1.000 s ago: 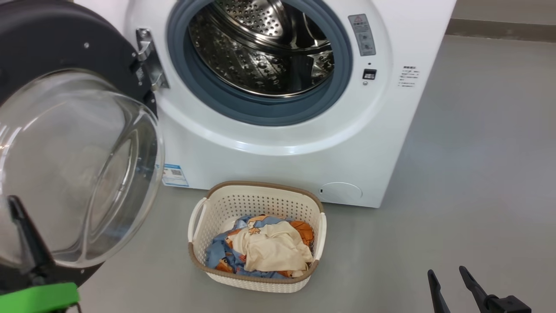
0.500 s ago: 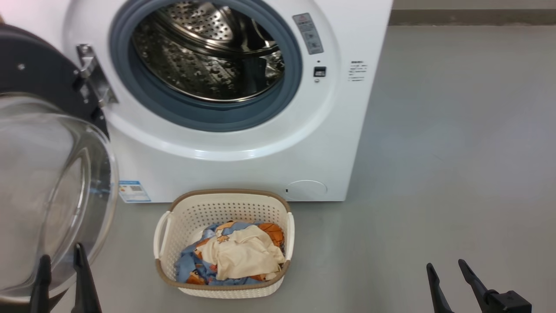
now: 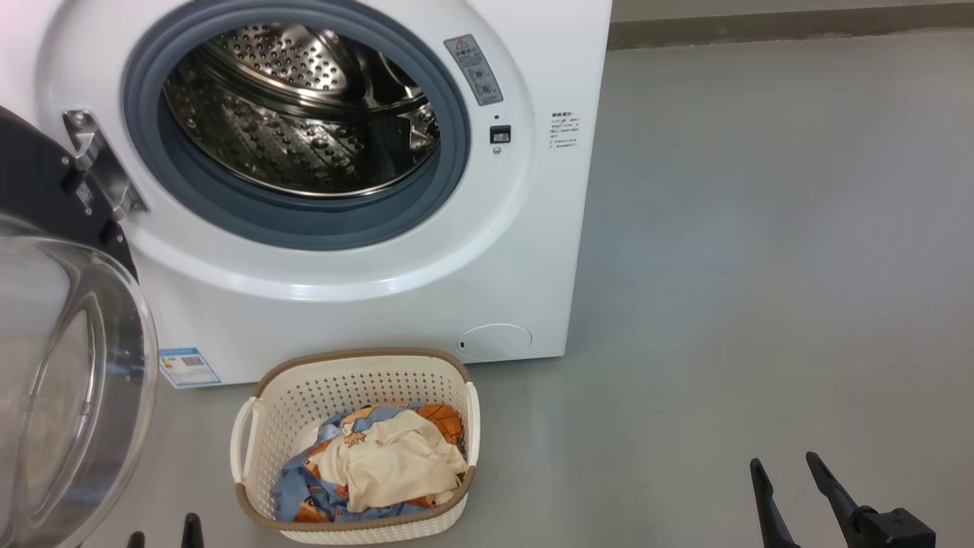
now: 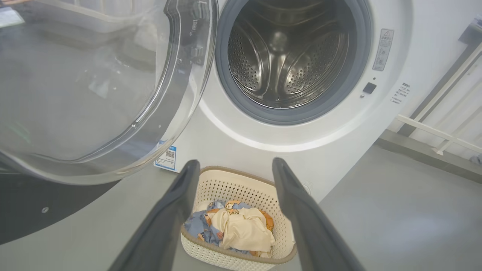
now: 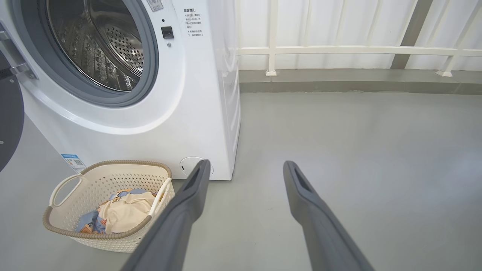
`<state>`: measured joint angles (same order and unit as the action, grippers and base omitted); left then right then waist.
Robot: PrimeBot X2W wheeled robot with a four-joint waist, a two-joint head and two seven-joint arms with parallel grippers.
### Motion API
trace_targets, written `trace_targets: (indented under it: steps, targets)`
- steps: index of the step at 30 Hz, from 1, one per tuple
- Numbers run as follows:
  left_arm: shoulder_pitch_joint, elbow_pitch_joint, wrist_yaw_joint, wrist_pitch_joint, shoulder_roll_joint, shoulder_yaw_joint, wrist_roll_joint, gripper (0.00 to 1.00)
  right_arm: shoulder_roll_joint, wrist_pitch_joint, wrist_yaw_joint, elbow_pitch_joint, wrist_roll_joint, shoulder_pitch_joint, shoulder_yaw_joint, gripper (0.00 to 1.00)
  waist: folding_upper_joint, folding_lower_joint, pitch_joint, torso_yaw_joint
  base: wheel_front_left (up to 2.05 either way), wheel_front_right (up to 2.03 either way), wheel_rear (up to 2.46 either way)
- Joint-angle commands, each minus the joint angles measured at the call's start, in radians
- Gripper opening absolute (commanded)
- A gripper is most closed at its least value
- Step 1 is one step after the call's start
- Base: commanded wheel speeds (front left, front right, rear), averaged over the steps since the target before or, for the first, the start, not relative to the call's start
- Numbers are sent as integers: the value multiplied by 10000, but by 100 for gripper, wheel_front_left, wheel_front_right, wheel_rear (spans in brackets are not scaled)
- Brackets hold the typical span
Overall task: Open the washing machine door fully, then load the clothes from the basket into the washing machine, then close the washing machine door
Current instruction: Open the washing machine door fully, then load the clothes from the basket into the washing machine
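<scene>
The washing machine [image 3: 365, 304] stands at upper left, its steel drum [image 3: 297, 114] bare inside the grey gasket. The washing machine door [image 3: 68, 380] hangs swung out to the left, glass bowl facing me. The basket [image 3: 354, 384] sits on the floor in front of the machine, holding the clothes [image 3: 380, 468]: a cream garment over blue printed fabric. My left gripper [image 3: 163, 533] is open at the bottom edge, left of the basket and beside the door [image 4: 94, 94], framing the basket [image 4: 226, 188]. My right gripper [image 3: 787, 468] is open over bare floor, well right of the basket [image 5: 113, 177].
Grey floor [image 3: 761, 266] stretches to the right of the machine. A white railing [image 5: 357, 50] and a low kerb [image 5: 357, 86] run along the back. A blue label sticker [image 3: 189, 367] marks the machine's lower left front.
The head view has turned, so the whole scene has slid left. My left gripper has drawn back from the door's glass bowl to the bottom edge. The right gripper has moved further right of the machine.
</scene>
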<state>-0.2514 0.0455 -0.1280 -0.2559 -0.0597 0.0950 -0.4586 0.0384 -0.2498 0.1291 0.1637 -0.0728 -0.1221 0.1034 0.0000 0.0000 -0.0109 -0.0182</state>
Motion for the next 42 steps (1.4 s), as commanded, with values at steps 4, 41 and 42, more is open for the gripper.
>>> trace_targets:
  steps: [4, 41, 42]
  targets:
    - [75, 26, -24, -59, -357, 174, -109, 100, 119, -120, 16, -283, -94, 177, -228, 100, 0, 0, 134, 87, 0, 0, 0]
    - [54, -101, -26, -59, -302, 436, 730, 100, 118, -120, 16, -168, -307, 159, -206, 100, 0, 0, 405, -186, 0, 0, 0]
    - [58, -107, -26, -59, -296, 448, 767, 100, 118, -120, 16, -164, -313, 162, -215, 100, 0, 0, 400, -186, 0, 0, 0]
